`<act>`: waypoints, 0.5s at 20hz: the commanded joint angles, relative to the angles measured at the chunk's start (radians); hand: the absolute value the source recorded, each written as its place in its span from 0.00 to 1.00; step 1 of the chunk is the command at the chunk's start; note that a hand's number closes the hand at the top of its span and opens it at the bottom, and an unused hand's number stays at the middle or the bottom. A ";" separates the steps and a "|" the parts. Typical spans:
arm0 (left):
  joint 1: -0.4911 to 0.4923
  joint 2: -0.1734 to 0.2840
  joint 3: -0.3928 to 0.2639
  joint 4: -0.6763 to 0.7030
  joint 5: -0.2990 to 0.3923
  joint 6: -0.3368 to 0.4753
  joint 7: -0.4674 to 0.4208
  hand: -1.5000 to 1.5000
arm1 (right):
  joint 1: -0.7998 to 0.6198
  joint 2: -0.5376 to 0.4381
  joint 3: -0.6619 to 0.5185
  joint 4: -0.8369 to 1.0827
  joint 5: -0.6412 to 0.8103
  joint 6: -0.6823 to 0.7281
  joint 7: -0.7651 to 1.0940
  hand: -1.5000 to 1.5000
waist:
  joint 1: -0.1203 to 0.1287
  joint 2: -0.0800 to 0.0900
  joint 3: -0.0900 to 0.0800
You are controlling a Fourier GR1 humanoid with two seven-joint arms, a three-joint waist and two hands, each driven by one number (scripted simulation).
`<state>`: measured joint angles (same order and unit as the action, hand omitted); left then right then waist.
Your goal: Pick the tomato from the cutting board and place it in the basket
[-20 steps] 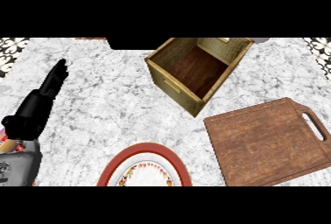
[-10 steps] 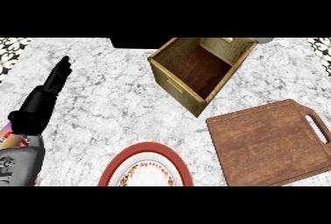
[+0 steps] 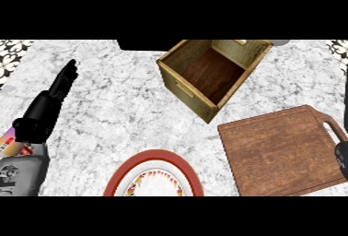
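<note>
At the left side of the head view, the left robot hand (image 3: pixel 42 113) lies over the desk (image 3: pixel 115 106) with its fingers straight and extended away from the robot. It has hold of nothing and appears to be resting clear of the work. A small coloured item (image 3: pixel 12 146) shows just behind its wrist; its nature cannot be determined.

Well to the right of that hand and further from the robot stands the basket (image 3: pixel 187 87), a wooden box tilted in the view with its mouth open upward, so it is ready to receive a load. Nearer the robot and further right lies the cutting board (image 3: pixel 282 150), its handle end toward the right edge. A red-rimmed plate (image 3: pixel 129 166) sits between the left robot hand and the board.

The tomato is not visible: the board's exposed surface is bare and none shows inside the basket. A dark form at the board's handle end is judged to be the right robot hand (image 3: pixel 342 159). Its opening and contents cannot be told, nor whether it has the tomato.
</note>
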<state>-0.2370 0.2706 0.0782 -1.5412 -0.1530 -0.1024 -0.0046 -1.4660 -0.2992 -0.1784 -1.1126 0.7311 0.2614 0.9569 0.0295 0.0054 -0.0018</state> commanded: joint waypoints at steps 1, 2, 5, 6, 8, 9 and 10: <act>-0.037 0.008 0.023 0.038 0.015 -0.010 -0.005 0.50 | -0.093 0.036 -0.010 0.168 -0.002 0.005 0.055 1.00 | -0.006 0.001 0.000; -0.009 -0.003 0.011 0.050 -0.004 0.002 -0.027 0.50 | -0.100 0.023 -0.037 0.199 -0.023 0.010 0.038 1.00 | -0.007 0.001 0.000; 0.002 0.028 0.042 0.048 0.026 -0.032 -0.033 0.50 | -0.140 0.004 -0.054 0.272 -0.031 0.048 0.065 1.00 | -0.008 -0.001 0.000; 0.026 -0.026 -0.009 0.036 -0.032 0.026 -0.049 0.50 | -0.124 0.061 -0.010 0.276 0.007 0.009 0.094 1.00 | -0.010 -0.002 0.000; 0.042 0.016 0.025 -0.009 0.021 -0.028 -0.027 0.50 | -0.112 0.039 0.040 0.329 0.048 0.083 0.091 1.00 | -0.002 -0.004 0.000; -0.021 0.035 0.054 0.026 0.033 -0.029 0.000 0.50 | -0.109 -0.003 0.042 0.335 0.042 0.134 0.060 1.00 | -0.018 -0.003 0.000; 0.012 0.000 0.008 -0.003 0.002 -0.011 -0.001 0.50 | -0.110 0.021 0.070 0.364 0.067 0.131 0.071 1.00 | -0.011 -0.003 0.000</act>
<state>-0.2286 0.2800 0.0993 -1.5282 -0.1440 -0.1149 -0.0192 -1.5633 -0.2776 -0.1593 -0.8248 0.7596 0.3001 0.9665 0.0214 0.0032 -0.0017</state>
